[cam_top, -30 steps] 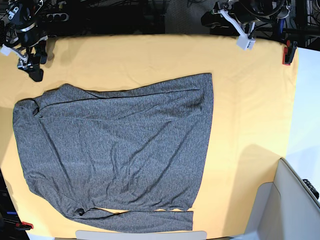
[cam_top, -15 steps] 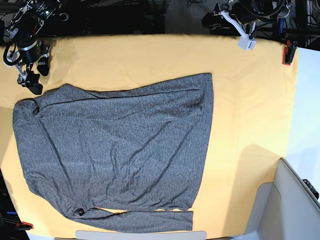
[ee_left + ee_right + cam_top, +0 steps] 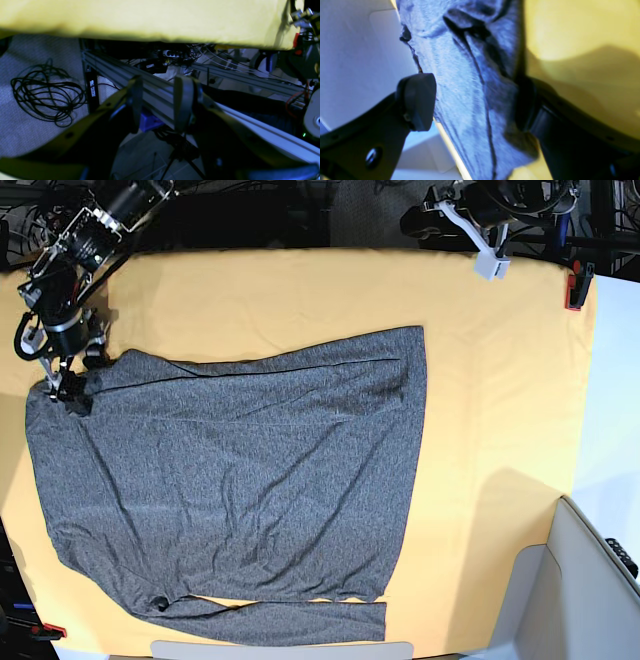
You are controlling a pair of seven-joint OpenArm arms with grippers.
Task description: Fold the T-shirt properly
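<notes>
My right claw (image 3: 476, 102) is wide open, reaching over the shirt's (image 3: 240, 470) corner. My left claw (image 3: 158, 100), open too, hangs past the yellow surface's (image 3: 150, 20) edge.

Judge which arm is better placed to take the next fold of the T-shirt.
Probably the right: its open gripper straddles a bunched edge of the T-shirt, whereas the left gripper hangs off the table, away from the shirt.
</notes>
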